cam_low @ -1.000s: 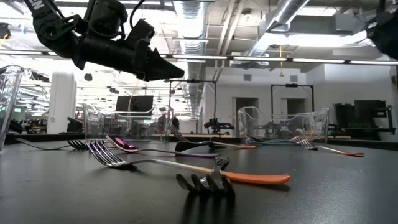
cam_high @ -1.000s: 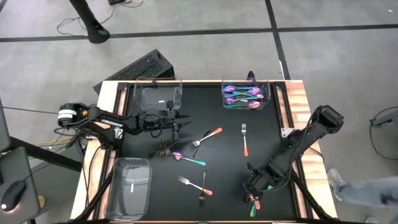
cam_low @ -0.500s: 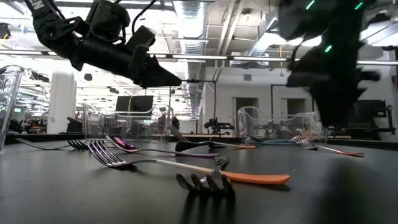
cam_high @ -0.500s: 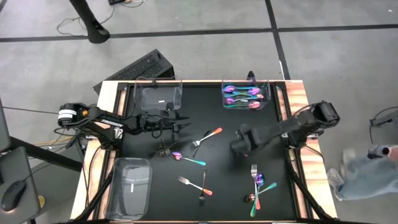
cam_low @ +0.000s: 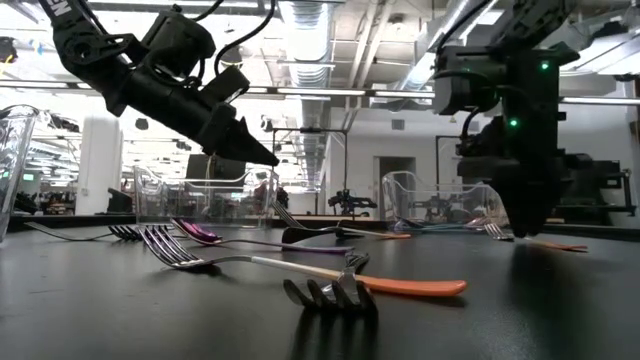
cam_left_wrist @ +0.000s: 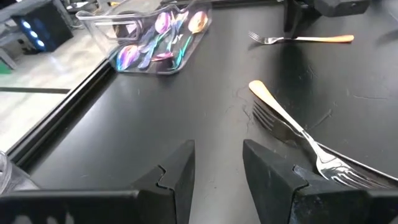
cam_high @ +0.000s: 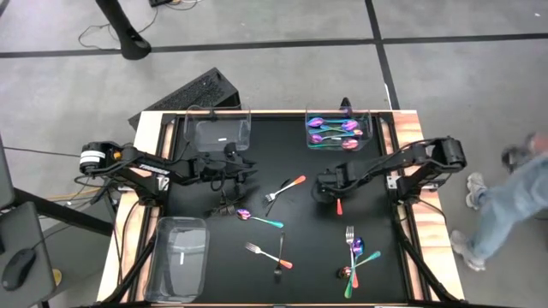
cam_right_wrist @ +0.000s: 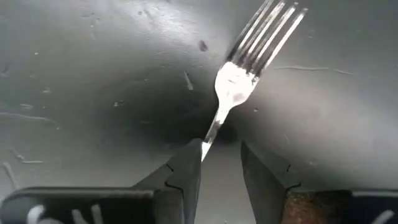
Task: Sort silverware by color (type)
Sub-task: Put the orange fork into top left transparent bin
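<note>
Silverware lies scattered over the black counter (cam_high: 300, 248) in the high view, and the step in hand looks like a pickup of the coppery fork (cam_high: 337, 196) lying right of centre: the right gripper (cam_high: 326, 190) hangs over its handle, while the iridescent pieces already sorted sit in the clear tray (cam_high: 370, 128) at the far right corner, and a small cluster of spoons and a fork (cam_high: 354, 257) waits near the front right. The left gripper (cam_high: 248, 168) waits over the counter just in front of the far left tray (cam_high: 246, 130), near a second coppery fork (cam_high: 285, 189). In the low view the right gripper (cam_low: 527, 230) reaches down almost to the counter, by the orange-handled fork (cam_low: 535, 241) at the right, and the left gripper (cam_low: 262, 156) hovers well above the near forks. In the left wrist view the left gripper (cam_left_wrist: 217, 163) stands open with nothing between its fingers, a fork (cam_left_wrist: 298, 134) lying ahead of it. In the right wrist view the right gripper (cam_right_wrist: 220, 163) is slightly open, its fingers straddling the fork's neck (cam_right_wrist: 224, 109) without clamping it yet. The next move likely calls for closing squarely on that thin handle, then lifting it cleanly off the counter.
</note>
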